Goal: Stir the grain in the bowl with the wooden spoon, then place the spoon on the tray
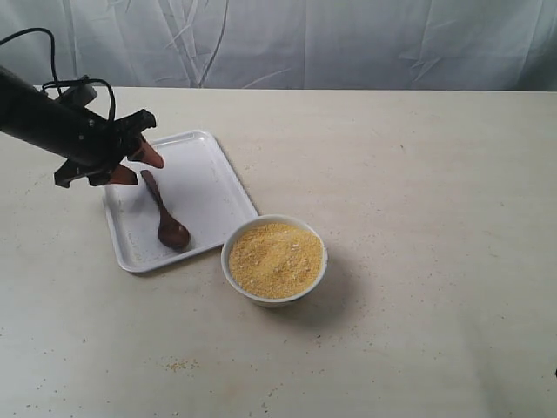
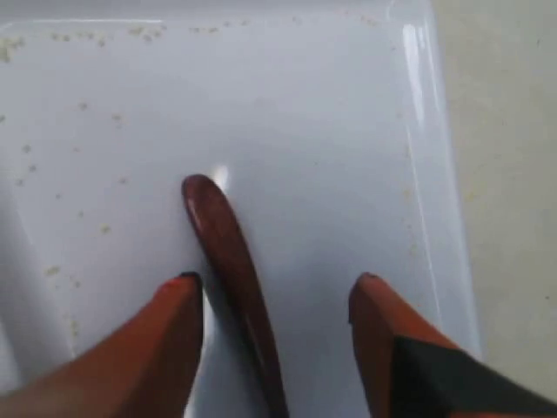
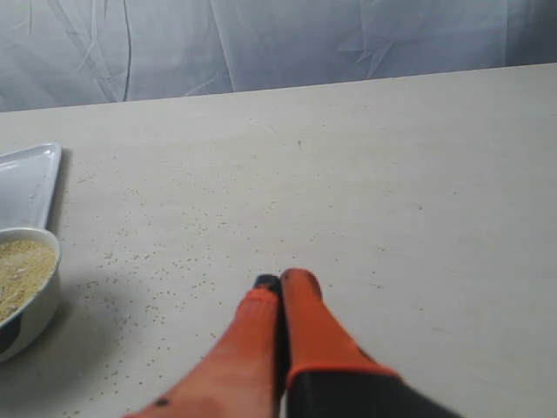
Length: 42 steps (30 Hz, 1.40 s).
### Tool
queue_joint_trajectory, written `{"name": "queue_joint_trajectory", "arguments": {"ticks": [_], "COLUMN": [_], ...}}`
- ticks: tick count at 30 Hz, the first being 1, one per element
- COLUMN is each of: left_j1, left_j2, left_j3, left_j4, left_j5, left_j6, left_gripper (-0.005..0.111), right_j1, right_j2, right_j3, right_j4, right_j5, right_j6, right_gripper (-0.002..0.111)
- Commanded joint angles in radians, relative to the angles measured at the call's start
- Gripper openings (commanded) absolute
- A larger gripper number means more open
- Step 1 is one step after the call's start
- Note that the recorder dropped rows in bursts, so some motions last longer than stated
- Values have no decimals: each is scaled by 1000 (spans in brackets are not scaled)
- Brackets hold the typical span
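The dark wooden spoon (image 1: 164, 213) lies flat on the white tray (image 1: 209, 178), its small bowl end toward the white bowl (image 1: 274, 261). Yellow grain (image 1: 276, 259) fills that bowl, which stands on the table by the tray's near right corner. My left gripper (image 1: 132, 165) hovers open over the spoon's handle end. In the left wrist view the handle (image 2: 228, 261) runs between the spread fingers of the left gripper (image 2: 277, 283), apart from both. My right gripper (image 3: 283, 281) is shut and empty over bare table; it is out of the exterior view.
Grain crumbs are scattered on the tray (image 2: 331, 113) and on the table (image 1: 409, 174) around the bowl. A wrinkled white curtain (image 1: 305, 39) hangs behind the far table edge. The bowl (image 3: 22, 283) shows at one edge of the right wrist view.
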Motion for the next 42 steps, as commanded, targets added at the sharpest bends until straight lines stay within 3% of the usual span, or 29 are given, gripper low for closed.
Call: {"name": "queue_joint_trajectory", "arguments": {"ticks": [1, 9, 17, 24, 34, 37, 42], "left_j1": [11, 17, 17, -9, -119, -150, -151], "left_j2": [0, -50, -249, -458, -854, -966, -1097], "left_j3": [-4, -21, 9, 184, 611, 717, 758], "left_j4": [64, 137, 349, 429, 530, 487, 480], "left_j5": [-6, 23, 61, -100, -445, -562, -494], "left_j6": [-20, -20, -20, -20, 12, 12, 12], "left_gripper": [51, 45, 0, 0, 0, 0, 0], "right_j1": [-4, -4, -4, -4, -4, -4, -4], "right_j2": [-6, -6, -6, -6, -6, -6, -6], "right_j3": [5, 5, 5, 5, 5, 5, 5], "right_j4": [-1, -1, -1, -1, -1, -1, -1], "right_j5": [-12, -12, -10, -10, -13, -13, -13], "right_j6": [-4, -4, -4, -4, -4, -4, -4], "right_gripper": [-1, -1, -1, -1, -1, -1, -1]}}
